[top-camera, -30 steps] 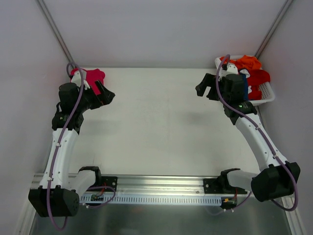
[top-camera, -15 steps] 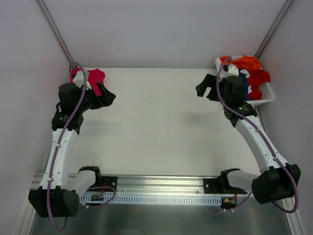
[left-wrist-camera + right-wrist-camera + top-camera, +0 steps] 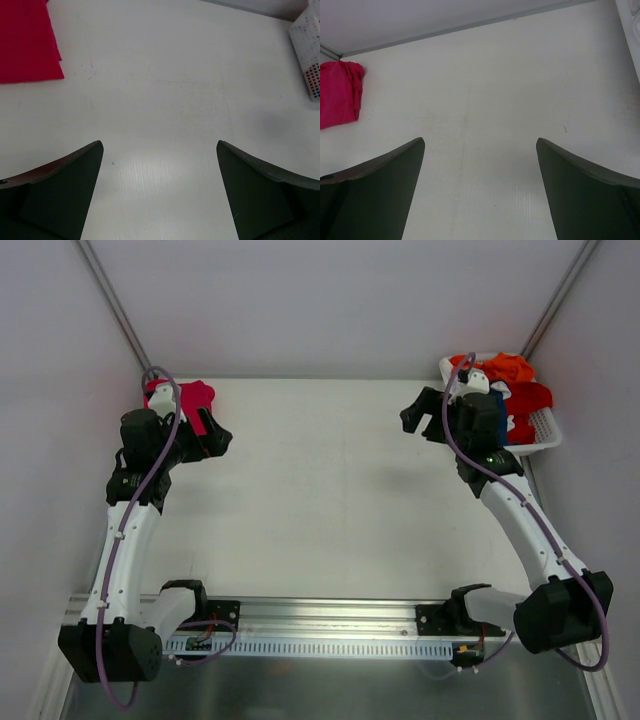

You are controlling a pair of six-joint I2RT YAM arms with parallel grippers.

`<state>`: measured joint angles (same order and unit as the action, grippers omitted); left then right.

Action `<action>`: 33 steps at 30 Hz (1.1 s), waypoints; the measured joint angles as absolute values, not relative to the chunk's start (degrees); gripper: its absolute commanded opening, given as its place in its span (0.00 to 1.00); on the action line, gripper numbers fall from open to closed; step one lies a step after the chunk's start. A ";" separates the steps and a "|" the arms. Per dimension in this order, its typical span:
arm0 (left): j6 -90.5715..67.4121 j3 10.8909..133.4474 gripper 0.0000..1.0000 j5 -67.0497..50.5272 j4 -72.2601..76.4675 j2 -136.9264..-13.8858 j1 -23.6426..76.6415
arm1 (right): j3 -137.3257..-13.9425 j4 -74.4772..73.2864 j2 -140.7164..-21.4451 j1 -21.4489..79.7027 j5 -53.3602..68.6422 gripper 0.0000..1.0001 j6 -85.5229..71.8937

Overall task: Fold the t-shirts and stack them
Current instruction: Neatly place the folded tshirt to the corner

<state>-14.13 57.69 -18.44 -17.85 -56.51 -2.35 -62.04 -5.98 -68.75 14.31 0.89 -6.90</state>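
Both pincers are spread wide w/ nothing in them, just bare worktop showing between the jaws. Pink shirt sits just past the left pincer, ahead and off to its left on the wrist cam. It's flat w/ a straight edge, looks folded imo. Can't tell its long axis, too much is cropped. The other 3 are heaped in the basket, right behind and beside the right pincer: orange shirt on top, red shirt next to it, dark blue shirt only a sliver. So the right arm's way nearer for the next grab, but it prob needs to swing round since it's pointing away from the basket atm. Count: 4 shirts, 1 basket, 2 pincers
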 measured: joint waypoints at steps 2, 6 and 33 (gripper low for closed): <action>-14.13 57.69 0.99 -16.84 -17.85 -56.58 -2.35 | -62.06 -5.50 -69.34 14.31 0.86 0.99 -6.81; -16.43 57.71 0.99 -13.30 -17.82 -56.45 -2.35 | -62.94 -5.34 -71.02 14.39 0.91 0.99 -6.46; -23.77 56.16 0.99 -9.74 -16.80 -54.57 -2.35 | -65.43 -3.81 -76.38 14.66 0.95 0.99 -6.00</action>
